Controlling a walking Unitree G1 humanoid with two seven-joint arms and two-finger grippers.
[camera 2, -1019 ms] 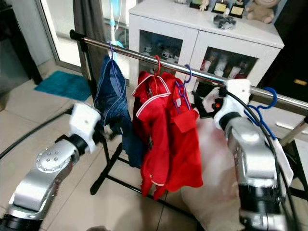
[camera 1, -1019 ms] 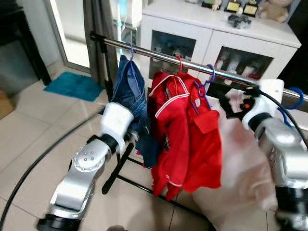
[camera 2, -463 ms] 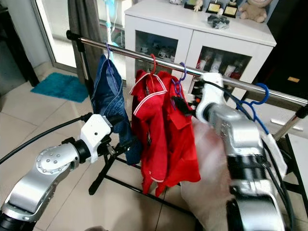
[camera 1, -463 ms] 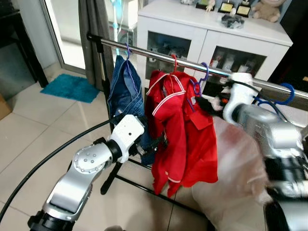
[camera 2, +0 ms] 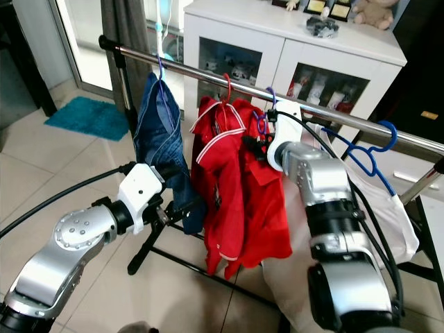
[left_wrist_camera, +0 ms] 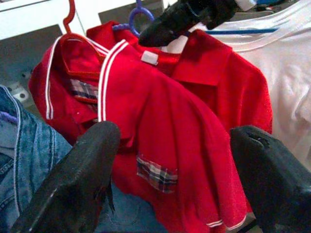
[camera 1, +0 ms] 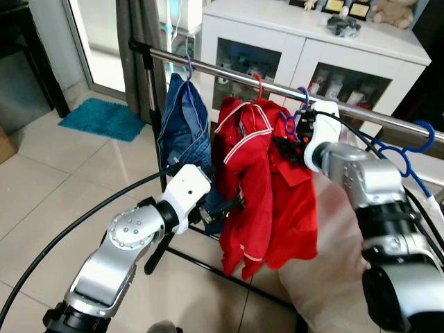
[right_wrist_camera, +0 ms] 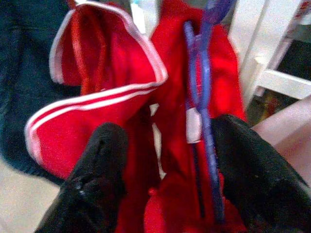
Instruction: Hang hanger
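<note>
Purple hanger (camera 1: 297,118): hooked on the metal rail (camera 1: 229,75), carrying a red shirt (camera 1: 295,201); its neck stands between the spread black fingers (right_wrist_camera: 104,160) in the right wrist view.

Item list, robot's left to right:

- Teal mat (camera 1: 101,119) on the tiled floor (camera 1: 55,187), beside the glass door.
- Grey curtain (camera 1: 142,41) behind the rail's end post.
- Denim garment (camera 1: 184,135) on a purple hook, first on the rail.
- Left gripper (camera 1: 232,205): low, in front of the rack, between the denim and the red clothes. Fingers released and wide apart, holding nothing.
- Red jacket with white piping (camera 1: 243,166) on a red hanger (camera 1: 258,87), touching the red shirt beside it.
- Right gripper (camera 1: 283,146): raised to the collar of the red shirt just below the rail. Fingers parted on either side of the purple hanger, not clenched on it.
- White garment (camera 2: 388,222) on a blue hanger (camera 2: 371,152), farther along the rail.
- White cabinet (camera 1: 305,41) with glass doors behind the rack, trophies and a plush toy (camera 1: 392,10) on top.
</note>
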